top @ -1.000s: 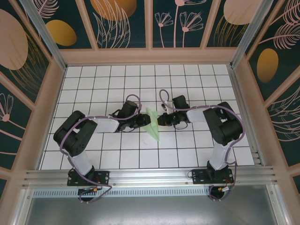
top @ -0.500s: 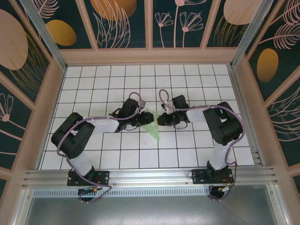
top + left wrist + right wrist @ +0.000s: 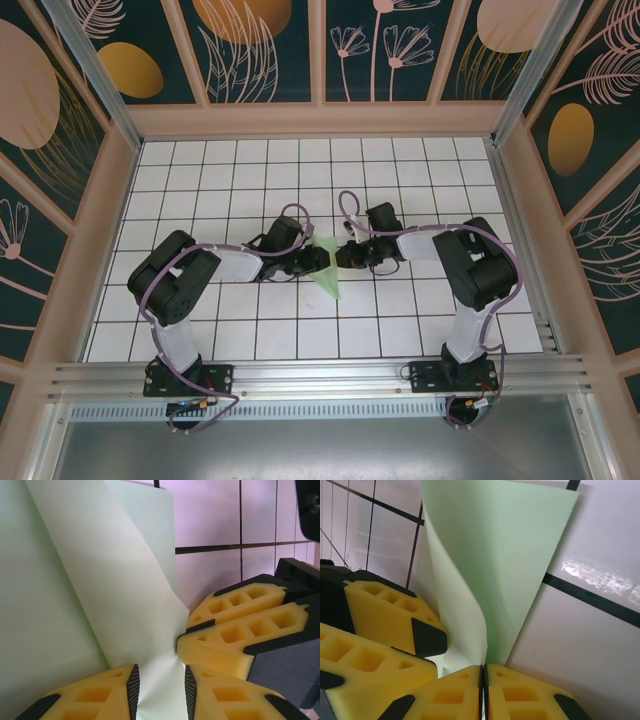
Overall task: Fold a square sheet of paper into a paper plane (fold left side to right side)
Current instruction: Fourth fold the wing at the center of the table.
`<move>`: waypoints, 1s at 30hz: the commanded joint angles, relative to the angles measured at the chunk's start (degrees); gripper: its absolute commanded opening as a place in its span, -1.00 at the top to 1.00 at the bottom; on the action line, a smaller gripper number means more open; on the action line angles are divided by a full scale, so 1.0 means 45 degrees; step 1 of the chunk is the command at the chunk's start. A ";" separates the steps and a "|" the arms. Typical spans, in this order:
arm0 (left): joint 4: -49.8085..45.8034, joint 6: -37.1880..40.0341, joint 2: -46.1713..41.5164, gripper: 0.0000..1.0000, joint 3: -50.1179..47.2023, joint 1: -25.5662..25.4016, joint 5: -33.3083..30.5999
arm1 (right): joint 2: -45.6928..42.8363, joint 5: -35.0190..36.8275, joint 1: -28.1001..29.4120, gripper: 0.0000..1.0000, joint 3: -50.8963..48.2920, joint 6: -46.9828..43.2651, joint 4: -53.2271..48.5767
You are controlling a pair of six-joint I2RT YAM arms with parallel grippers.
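At the centre of the white grid-tiled table [image 3: 200,200], the thin pale green paper sheet [image 3: 327,277] lies between the two grippers. Its sharp point is directed toward the near edge.

Progress, as a judgement: partly complete. The sheet is already reduced from a square to a narrow, creased, pointed form. A raised flap [image 3: 125,580] is not flat. In the wrist views it stands off the table and bends in a smooth curve with no pressed crease. Remaining work: lay this flap from the left side over to the right side, press the crease, then make any further wing folds. A finished dart is not yet present.

Left gripper [image 3: 160,682]: jaws narrowly apart, with the raised flap passing between the black pads [image 3: 133,690]. Whether the pads pinch the paper cannot be determined.

Right gripper [image 3: 483,672]: jaws closed together, clamping an edge of the sheet in the seam between the fingertips.

Relative position: the grippers meet the sheet from opposite sides at its wider far part, fingertips close to each other. The point extends clear of both.
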 commanded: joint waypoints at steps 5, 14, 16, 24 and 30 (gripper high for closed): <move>0.0174 -0.0157 0.0770 0.33 -0.0043 -0.0041 -0.0427 | 0.0241 0.0587 0.0074 0.71 0.0175 -0.0138 -0.0447; -0.0144 -0.0222 0.1053 0.34 -0.0350 -0.0027 -0.0871 | -0.1179 0.1054 -0.0077 0.50 0.0741 -0.0040 -0.1116; -0.0177 -0.0247 0.1091 0.34 -0.0384 -0.0040 -0.0948 | -0.1607 0.1319 -0.0219 0.44 0.0779 -0.0040 -0.1485; -0.0401 -0.0184 0.1028 0.35 -0.0286 -0.0025 -0.1086 | -0.4005 0.0677 -0.0154 0.45 -0.0459 0.0505 -0.1925; -0.0548 -0.0145 0.0976 0.35 -0.0251 -0.0039 -0.1208 | -0.5839 0.0219 0.1171 0.52 -0.2615 0.2449 0.0010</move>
